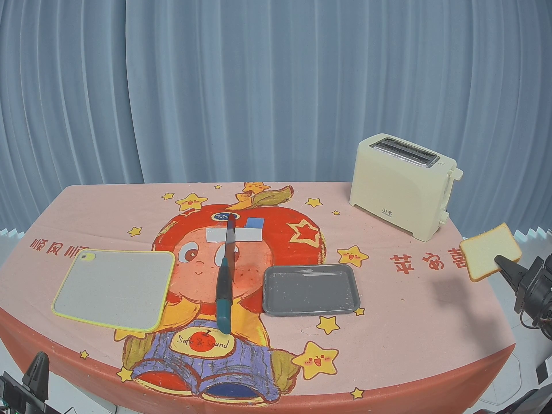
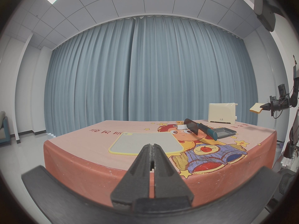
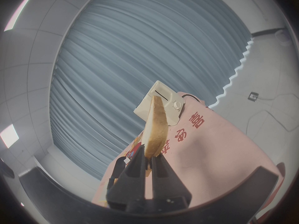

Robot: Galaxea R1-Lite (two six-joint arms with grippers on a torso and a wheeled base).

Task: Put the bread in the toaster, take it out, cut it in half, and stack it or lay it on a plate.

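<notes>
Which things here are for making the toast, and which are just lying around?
For the job: bread, held by the right gripper; toaster; knife; cutting board; grey plate.

Just lying about: white pad and blue pad by the knife blade; cartoon tablecloth.

On the table (image 1: 402, 340), the cutting board (image 1: 115, 281) lies at the left. The knife (image 1: 225, 277) is just right of it, its blade across a small block (image 1: 247, 234) behind. The plate (image 1: 310, 289) lies right of the knife, with the toaster (image 1: 402, 185) behind and to the right of it. The bread (image 1: 490, 250) hangs in the right gripper (image 1: 499, 260), past the table's right edge.
</notes>
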